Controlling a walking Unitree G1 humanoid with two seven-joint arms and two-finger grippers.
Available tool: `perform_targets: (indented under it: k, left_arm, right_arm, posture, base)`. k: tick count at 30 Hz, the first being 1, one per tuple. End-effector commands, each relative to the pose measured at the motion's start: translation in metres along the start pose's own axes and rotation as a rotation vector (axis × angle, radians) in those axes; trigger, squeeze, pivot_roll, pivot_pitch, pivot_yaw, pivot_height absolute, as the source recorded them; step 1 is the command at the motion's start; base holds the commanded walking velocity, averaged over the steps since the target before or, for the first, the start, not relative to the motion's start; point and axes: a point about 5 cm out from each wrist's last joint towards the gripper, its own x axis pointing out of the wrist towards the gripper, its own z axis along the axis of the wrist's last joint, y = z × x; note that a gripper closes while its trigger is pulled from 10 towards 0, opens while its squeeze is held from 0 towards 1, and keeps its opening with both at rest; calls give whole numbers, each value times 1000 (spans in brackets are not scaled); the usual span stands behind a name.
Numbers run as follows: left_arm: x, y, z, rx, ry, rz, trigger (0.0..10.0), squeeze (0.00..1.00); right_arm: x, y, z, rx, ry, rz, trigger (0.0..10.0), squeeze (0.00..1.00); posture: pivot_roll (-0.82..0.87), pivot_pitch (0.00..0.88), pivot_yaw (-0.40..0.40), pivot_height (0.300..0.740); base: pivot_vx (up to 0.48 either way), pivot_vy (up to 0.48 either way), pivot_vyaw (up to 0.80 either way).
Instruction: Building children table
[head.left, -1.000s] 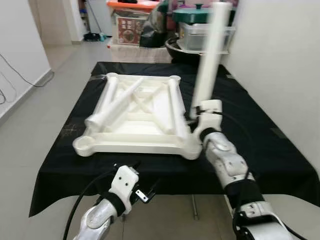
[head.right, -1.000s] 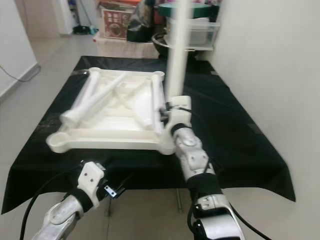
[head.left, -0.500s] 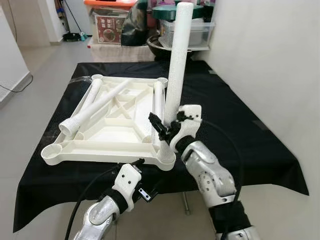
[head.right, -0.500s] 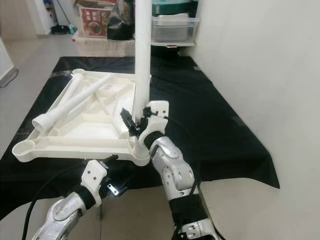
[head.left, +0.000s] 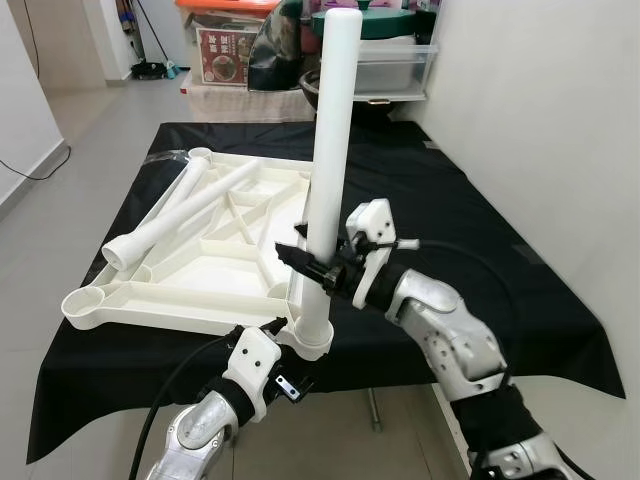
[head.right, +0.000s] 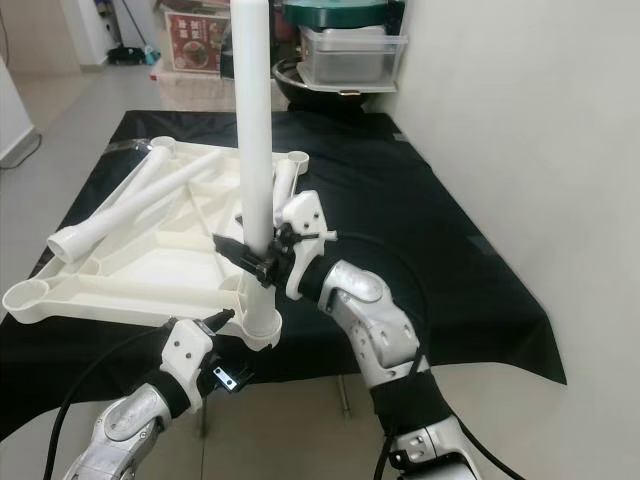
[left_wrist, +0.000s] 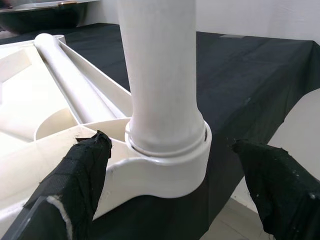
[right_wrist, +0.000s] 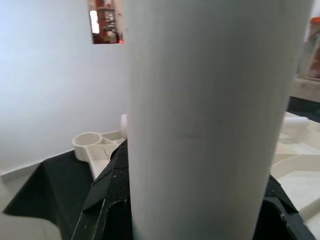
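You're now standing the leg (head.left: 326, 170) in the near right corner socket (head.left: 312, 340) of the upturned tabletop (head.left: 215, 262); a second ago it was hovering. Right gripper (head.left: 312, 267) is clamping it, left gripper (left_wrist: 170, 185) is waiting wide open beside the socket.

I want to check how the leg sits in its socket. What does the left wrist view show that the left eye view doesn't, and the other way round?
Left wrist view: close up, the leg's foot seated upright in the round corner socket, a ring line at the joint, and the left tool open, one finger on each side, not touching.

Left eye view: the leg's full height, the right tool shut on it, two loose legs lying in the upturned tabletop, the black cloth.

Both: leg, socket and tabletop.
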Motion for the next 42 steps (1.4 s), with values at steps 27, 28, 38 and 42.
perform_targets:
  k: [27, 28, 38, 42]
  left_arm:
    - [3, -5, 0, 6, -3, -27, 10000, 0]
    - [3, -6, -1, 7, -2, -29, 10000, 0]
    - [7, -5, 3, 10, -13, -26, 10000, 0]
    - [5, -3, 1, 15, -8, -14, 10000, 0]
  right_arm:
    - [6, -10, 25, 57, -81, -417, 10000, 0]
    - [5, -8, 30, 43, -87, -304, 10000, 0]
    - [-12, -1, 8, -82, 95, 250, 10000, 0]
    - [1, -9, -5, -56, 143, 220, 9765, 0]
  posture:
    - [41, 0, -66, 740]
    - [41, 0, -66, 740]
    - [65, 0, -90, 740]
    - [66, 0, -101, 740]
  base:
    - [0, 0, 0]
    - [0, 0, 0]
    - [0, 0, 0]
    - [0, 0, 0]
